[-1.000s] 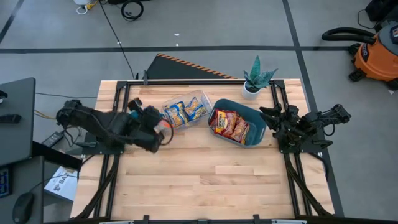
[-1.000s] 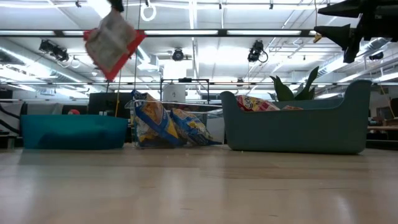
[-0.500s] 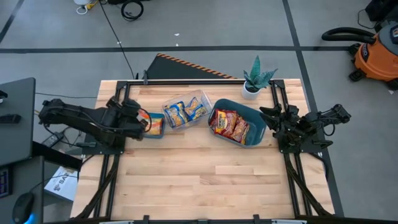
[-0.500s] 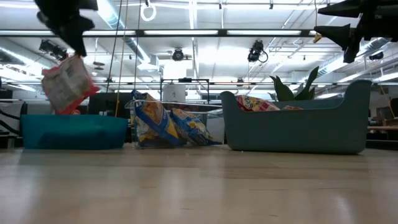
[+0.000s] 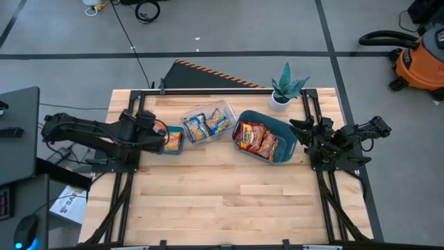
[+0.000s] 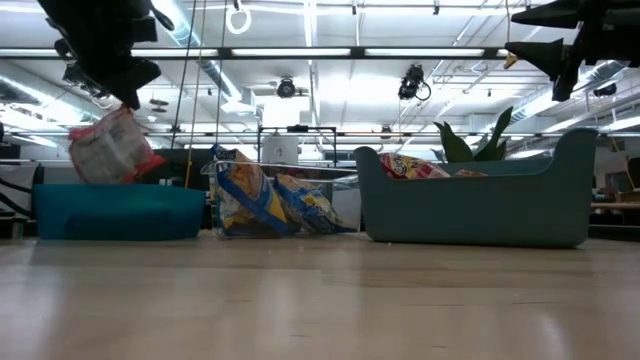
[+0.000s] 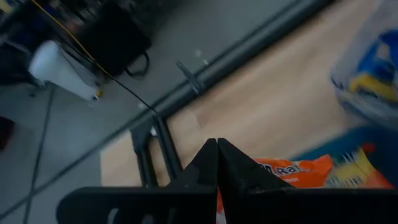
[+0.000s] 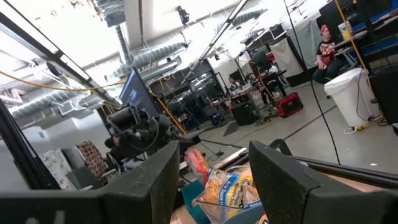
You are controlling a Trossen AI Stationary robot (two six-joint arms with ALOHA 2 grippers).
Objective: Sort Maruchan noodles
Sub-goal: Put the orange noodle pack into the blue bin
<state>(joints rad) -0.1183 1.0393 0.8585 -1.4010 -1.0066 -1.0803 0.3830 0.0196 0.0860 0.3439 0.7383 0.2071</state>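
The left gripper [image 6: 128, 98] is clenched on the top edge of an orange-and-yellow Maruchan noodle packet [image 6: 110, 150], which hangs tilted just above the small teal bin [image 6: 120, 212] at the table's left side; from above, the packet [image 5: 173, 139] shows over that bin's opening, beside the clear plastic tray [image 5: 229, 111] of blue-and-yellow packets [image 5: 205, 125]. The step in hand looks like the drop into this bin. To do it well, the packet's whole body should be inside the bin's rim before the fingers part, since the crinkly wrapper hangs at a slant and a corner could catch the wall and tip it out onto the wood or toward the tray. Lowering a little more, so the bottom edge nears the bin floor, would make the release gentle and keep the packet flat. The arm should then rise straight up. The large teal bin [image 5: 286, 154] with red-and-yellow packets [image 5: 257, 139] sits well apart to the right, where the right gripper [image 5: 297, 128] waits with its fingers spread, holding nothing.
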